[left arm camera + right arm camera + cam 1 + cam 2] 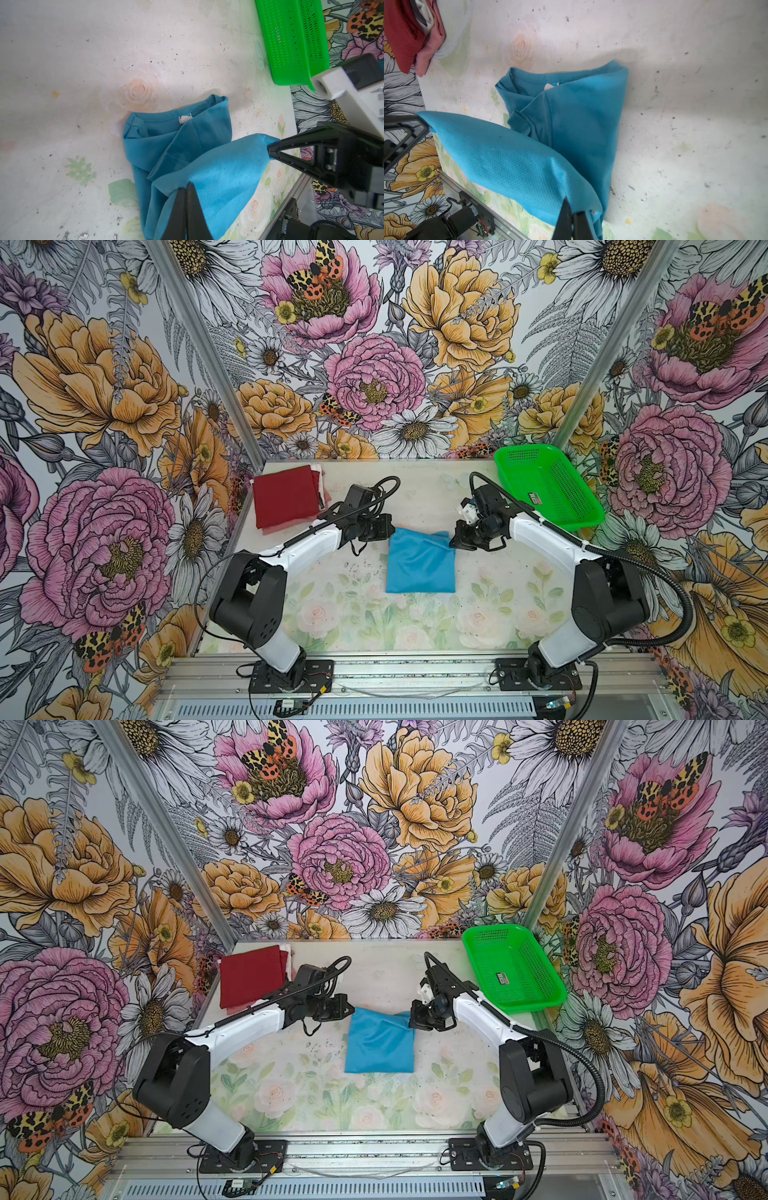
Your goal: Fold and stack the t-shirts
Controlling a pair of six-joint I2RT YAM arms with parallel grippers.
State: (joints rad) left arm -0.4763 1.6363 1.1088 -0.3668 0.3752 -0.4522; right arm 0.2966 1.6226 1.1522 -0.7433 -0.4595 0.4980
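Flowered table (pixel 415 497): left jaws and right jaws clamp blue t-shirt (pixel 419 566) corners; maroon t-shirt (pixel 284 499) mostly hides shirts beneath (pixel 428 56).

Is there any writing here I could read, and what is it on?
Sticker in the basket: too small to read.
White print on the black mount: too blurred to read.
Neck tag of the blue shirt: no print shows.

Bright, even, diffuse light in both top views; shadows on the table (pixel 415 497) are faint. The floral walls (pixel 83 406) bow toward the frame edges. Wrist views look softer; the left one washes pale at upper left, its near fingers (pixel 180 209) blurred.
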